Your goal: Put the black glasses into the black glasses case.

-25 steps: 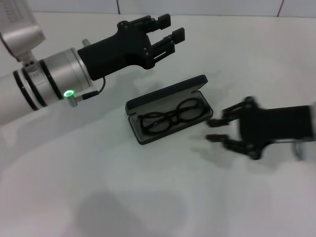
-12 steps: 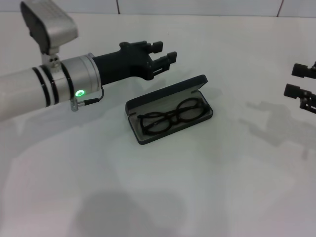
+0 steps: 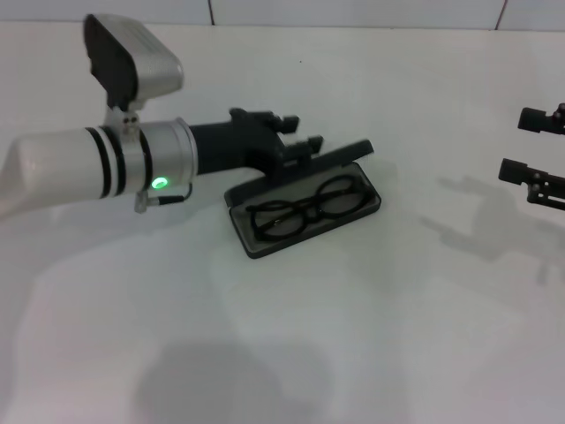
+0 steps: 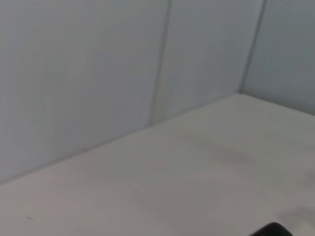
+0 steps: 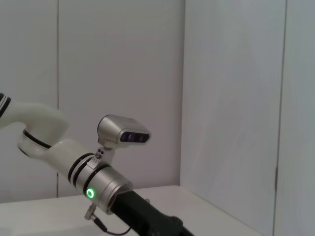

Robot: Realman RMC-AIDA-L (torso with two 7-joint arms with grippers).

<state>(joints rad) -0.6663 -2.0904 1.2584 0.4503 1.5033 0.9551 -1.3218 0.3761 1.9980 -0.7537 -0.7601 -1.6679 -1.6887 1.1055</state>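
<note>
Black glasses (image 3: 309, 208) are inside the black glasses case (image 3: 305, 212), lying flat on the grey lining, lenses side by side along the case's length. Case sits just right of frame centre in the head view, on the white table (image 3: 371, 336), angled so its right end points toward the upper right.

Left gripper (image 3: 298, 146) is right at the case's lid — it comes in from the left of the frame and its black fingers (image 3: 305, 142) sit against the top edge of the lid (image 3: 340, 156). The lid is tipped partway over the tray, not upright and not closed. The two fingers are apart with a small gap between them; nothing is clamped, and contact looks like a push on the lid's back edge, though exactly where they touch is hard to make out. Green light (image 3: 160, 184) glows on the silver wrist ring, camera housing (image 3: 132, 66) above it.

Right gripper (image 3: 538, 146) is at the far right edge of the frame, well apart from the case, only the tips showing — two fingers spread wide, nothing between them.

Left wrist view: just grey wall panels (image 4: 98, 73) and bare tabletop, with a dark sliver (image 4: 273, 229) at the lower right edge that I can't identify. Right wrist view: the left arm's (image 5: 98, 182) white links against the wall, green light on.
</note>
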